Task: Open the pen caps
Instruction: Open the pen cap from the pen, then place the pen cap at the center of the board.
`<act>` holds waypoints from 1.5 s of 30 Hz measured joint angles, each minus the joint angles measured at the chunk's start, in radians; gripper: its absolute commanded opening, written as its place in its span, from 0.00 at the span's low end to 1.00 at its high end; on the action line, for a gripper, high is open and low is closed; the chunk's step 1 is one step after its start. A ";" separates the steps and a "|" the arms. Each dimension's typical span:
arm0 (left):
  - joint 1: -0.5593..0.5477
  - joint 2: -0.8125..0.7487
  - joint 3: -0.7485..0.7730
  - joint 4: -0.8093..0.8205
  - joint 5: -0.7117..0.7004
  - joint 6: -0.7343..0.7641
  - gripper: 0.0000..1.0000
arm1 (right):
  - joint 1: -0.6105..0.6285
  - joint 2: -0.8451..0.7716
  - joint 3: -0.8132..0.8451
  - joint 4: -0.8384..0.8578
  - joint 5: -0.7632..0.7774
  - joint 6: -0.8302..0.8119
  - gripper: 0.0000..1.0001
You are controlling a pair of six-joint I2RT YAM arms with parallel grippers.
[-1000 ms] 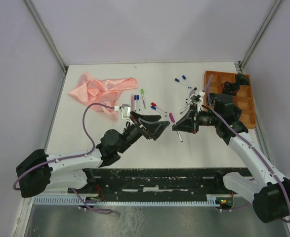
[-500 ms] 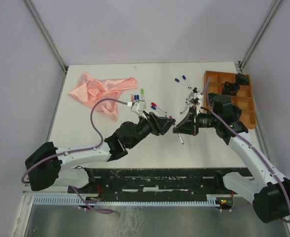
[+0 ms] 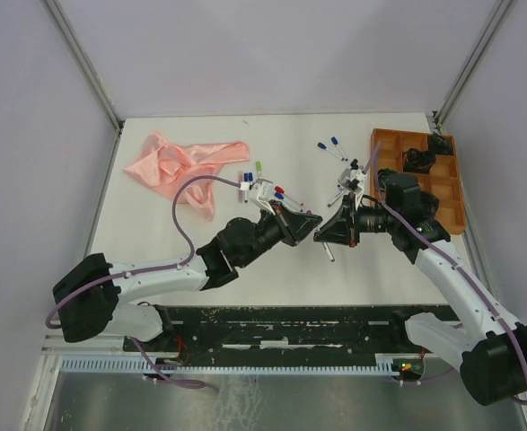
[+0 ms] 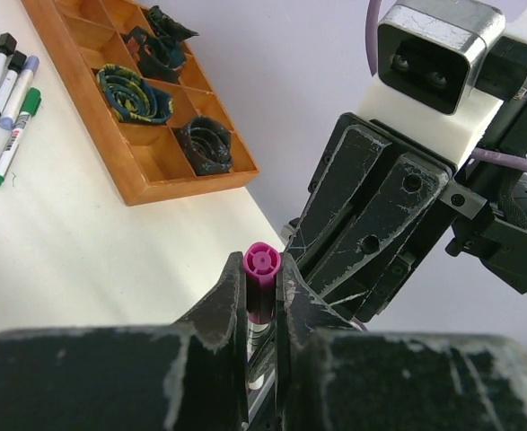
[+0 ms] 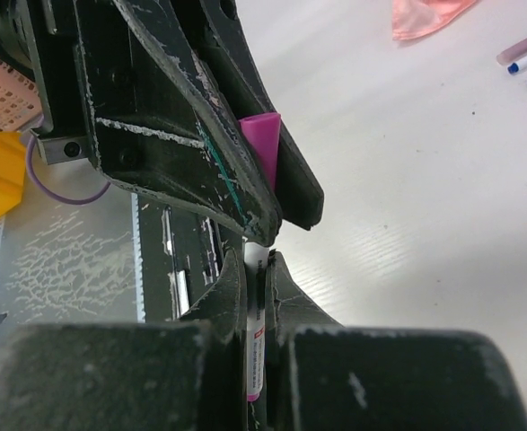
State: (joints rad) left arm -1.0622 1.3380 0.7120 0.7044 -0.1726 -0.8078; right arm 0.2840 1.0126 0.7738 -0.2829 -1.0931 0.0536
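Three pale walls [image 3: 272, 54], one white table [image 3: 281, 144]

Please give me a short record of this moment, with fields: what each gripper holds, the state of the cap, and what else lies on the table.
left gripper: shut on the magenta cap
right gripper: shut on the white pen barrel
cap state: looks still on the pen
position: grippers tip to tip above the table
other pens: lying loose on the table
tray: orange, with compartments, dark coiled things in some
cloth: pink, crumpled, far left
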 measured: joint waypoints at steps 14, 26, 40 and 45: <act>0.320 -0.164 0.104 0.008 -0.120 0.022 0.03 | 0.073 0.050 0.020 -0.065 0.057 -0.098 0.00; 0.405 -0.396 -0.264 -0.190 -0.131 0.025 0.03 | 0.082 0.092 0.021 -0.100 0.084 -0.124 0.00; 0.607 -0.029 -0.178 -0.581 -0.098 0.025 0.03 | 0.083 0.137 0.024 -0.116 0.120 -0.138 0.00; 0.608 0.139 0.005 -0.688 -0.142 0.042 0.05 | 0.083 0.137 0.025 -0.119 0.129 -0.138 0.01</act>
State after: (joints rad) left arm -0.4541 1.4769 0.7166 0.0166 -0.3145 -0.7662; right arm 0.3668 1.1496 0.7986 -0.4019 -0.9646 -0.0849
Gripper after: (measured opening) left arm 0.127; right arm 0.039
